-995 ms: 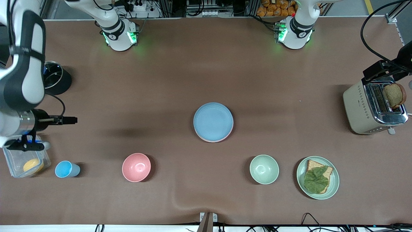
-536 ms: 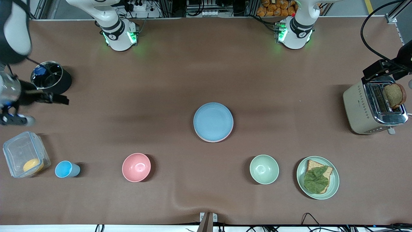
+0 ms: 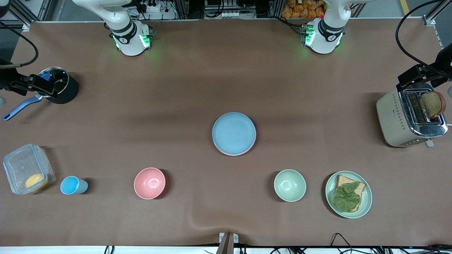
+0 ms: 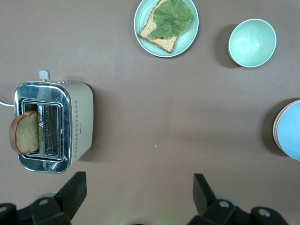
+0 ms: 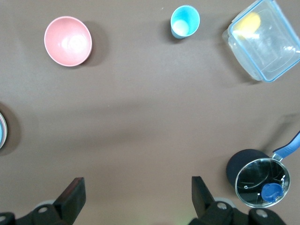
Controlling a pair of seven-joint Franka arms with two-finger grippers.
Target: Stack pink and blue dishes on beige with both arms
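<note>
The light blue plate point(image 3: 233, 133) lies at the centre of the front frame, stacked on a pink plate point(image 3: 229, 153) whose rim peeks out at the lower edge; no beige plate is visible beneath. The left gripper point(image 4: 138, 194) hangs spread wide above bare table near the toaster point(image 4: 54, 125). The right gripper point(image 5: 136, 197) hangs equally wide beside the lidded saucepan point(image 5: 258, 180).

Right tool point(image 5: 136, 199) spread wide, pink bowl point(image 5: 68, 41), blue cup point(image 5: 184, 21), lidded pot point(image 5: 260, 175)
</note>
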